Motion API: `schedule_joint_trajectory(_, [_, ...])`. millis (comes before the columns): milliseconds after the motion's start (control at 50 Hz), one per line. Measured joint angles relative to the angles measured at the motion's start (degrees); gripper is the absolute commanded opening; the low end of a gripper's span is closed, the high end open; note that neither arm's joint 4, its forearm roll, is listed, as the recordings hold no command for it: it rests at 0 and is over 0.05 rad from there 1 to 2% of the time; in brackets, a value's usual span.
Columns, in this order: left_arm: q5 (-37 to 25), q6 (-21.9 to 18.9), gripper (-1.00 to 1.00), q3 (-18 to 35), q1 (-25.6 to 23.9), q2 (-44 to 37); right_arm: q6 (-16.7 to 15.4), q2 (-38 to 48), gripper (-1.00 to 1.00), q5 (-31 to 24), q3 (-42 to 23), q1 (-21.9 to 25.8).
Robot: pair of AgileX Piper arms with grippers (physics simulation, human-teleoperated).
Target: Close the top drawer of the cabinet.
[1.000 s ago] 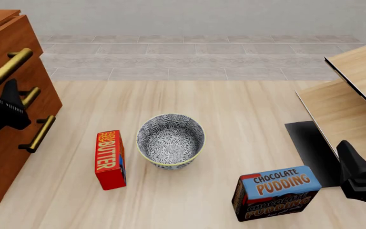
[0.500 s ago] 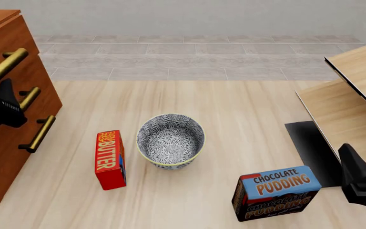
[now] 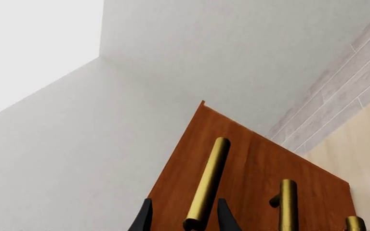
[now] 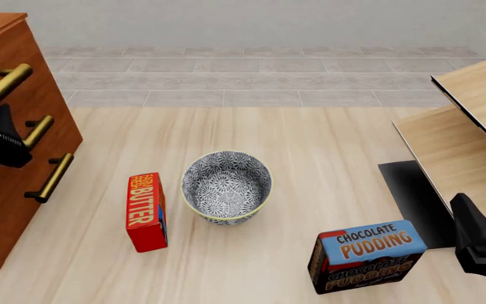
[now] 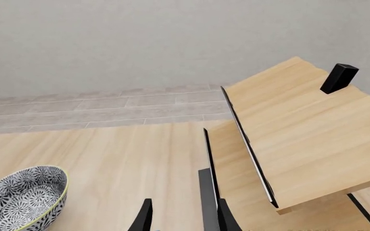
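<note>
Cabinet [image 4: 23, 126]: far left of table, three brass-handled fronts stacked. Top drawer [image 4: 11, 54]: uppermost, handle [image 4: 2, 87] angled toward me. My left gripper [image 3: 183, 219] sits at that handle; wrist cam shows fingers [image 3: 144, 219] a little apart w/ near end of the bar between them, contact I can't tell. Right gripper [image 5: 183, 219]: near right, fingers slightly apart, holding nothing. Mid-table: patterned bowl [image 4: 226, 186], butter box [image 4: 146, 212] to its left, pudding box [image 4: 368, 254] near right.
</note>
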State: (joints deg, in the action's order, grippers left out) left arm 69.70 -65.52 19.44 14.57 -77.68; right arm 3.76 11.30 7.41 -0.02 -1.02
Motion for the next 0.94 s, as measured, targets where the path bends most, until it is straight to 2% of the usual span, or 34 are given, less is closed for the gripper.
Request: schedule_joint_trajectory(940, [-0.4,0.7,1.0,0.7,2.2,-0.7,0.5,1.5,1.0,1.2,0.0,0.9])
